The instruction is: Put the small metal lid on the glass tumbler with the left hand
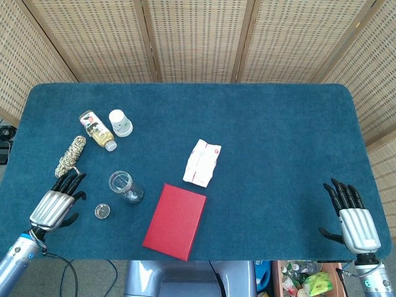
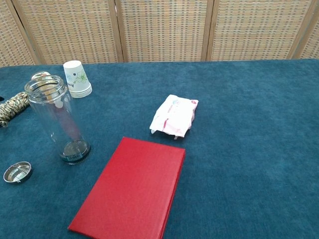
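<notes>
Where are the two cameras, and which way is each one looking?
Head view: high up, looking almost straight down on the blue table; shows the left hand and right hand, both open at the near edge.
Chest view: lower, looking forward across the table toward the wicker screen; at most a dark speck of the robot at its left edge.
Both share the glass tumbler, small metal lid, red book, white packet, paper cup and rope.
</notes>
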Robot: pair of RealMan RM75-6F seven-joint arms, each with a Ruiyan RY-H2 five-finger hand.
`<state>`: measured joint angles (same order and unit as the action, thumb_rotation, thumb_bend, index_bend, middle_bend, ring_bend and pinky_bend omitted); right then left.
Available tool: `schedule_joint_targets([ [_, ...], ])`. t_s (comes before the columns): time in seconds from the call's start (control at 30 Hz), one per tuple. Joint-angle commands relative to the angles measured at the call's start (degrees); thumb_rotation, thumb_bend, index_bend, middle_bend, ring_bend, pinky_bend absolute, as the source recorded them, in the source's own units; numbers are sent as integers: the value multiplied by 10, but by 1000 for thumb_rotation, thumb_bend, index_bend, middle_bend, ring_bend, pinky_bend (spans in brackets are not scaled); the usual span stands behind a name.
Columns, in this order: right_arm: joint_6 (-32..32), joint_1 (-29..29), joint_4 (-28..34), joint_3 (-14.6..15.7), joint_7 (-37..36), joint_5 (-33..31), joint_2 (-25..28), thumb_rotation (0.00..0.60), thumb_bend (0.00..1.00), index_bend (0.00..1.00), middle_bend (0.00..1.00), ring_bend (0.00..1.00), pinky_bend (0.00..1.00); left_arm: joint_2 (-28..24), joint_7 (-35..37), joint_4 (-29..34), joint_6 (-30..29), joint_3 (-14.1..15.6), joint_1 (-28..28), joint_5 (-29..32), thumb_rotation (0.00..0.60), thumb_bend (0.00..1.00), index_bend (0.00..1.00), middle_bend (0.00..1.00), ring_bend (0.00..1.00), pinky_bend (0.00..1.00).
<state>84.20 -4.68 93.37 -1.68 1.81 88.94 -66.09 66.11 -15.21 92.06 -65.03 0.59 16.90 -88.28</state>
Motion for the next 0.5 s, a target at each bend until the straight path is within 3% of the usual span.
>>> schedule_joint_targets([
  [0.03, 0, 0, 0, 0, -1, 1, 0, 600, 0, 0, 0, 0, 0, 8, -8, -4, 5, 0, 4, 5, 600, 357, 410, 0, 0, 0],
  [0.5, -2, -1, 0, 0, -1, 0, -1, 600, 0, 0, 0, 0, 0, 46, -33, -29, 31, 1, 21, 30, 600, 408, 445, 0, 0, 0],
])
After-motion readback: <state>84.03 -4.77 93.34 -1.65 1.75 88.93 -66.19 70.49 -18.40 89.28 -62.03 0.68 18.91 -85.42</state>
